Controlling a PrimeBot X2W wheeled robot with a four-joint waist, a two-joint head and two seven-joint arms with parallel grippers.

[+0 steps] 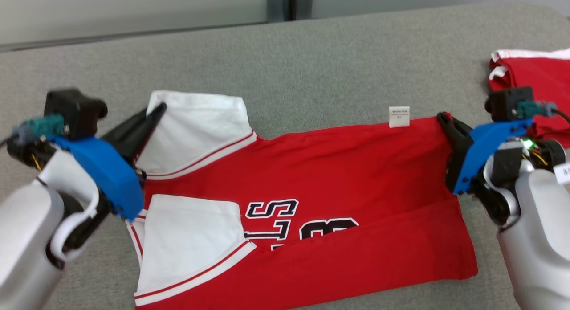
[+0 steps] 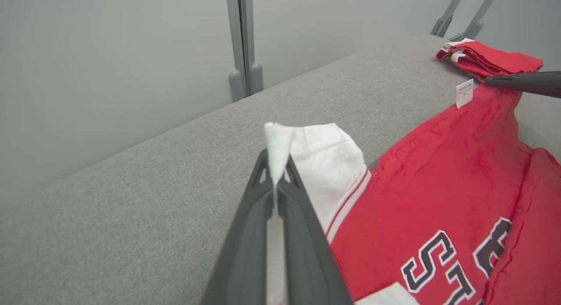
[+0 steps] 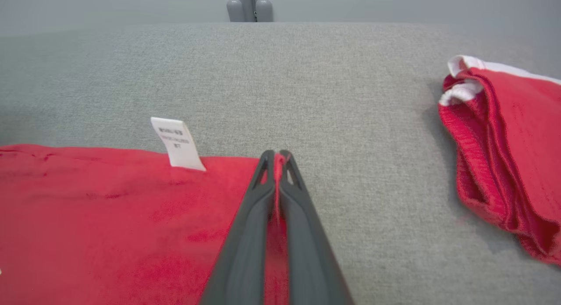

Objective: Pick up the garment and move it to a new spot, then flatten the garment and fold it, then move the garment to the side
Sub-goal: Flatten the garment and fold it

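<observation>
The left fingers (image 2: 245,239) are clamped on the corner of a white sleeve (image 2: 324,164) of the garment (image 1: 356,167). The right fingers (image 3: 245,239) are clamped on its red hem corner, near the white label (image 3: 177,143). The garment is spread across the grey desk (image 1: 311,65), with its near edge folded over part of the dark lettering. A second red garment (image 1: 530,74) is seen folded beside the right fingers.

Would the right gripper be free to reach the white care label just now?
Probably not yet: the right gripper is shut on the jersey, though the label lies close by, unobstructed.
</observation>
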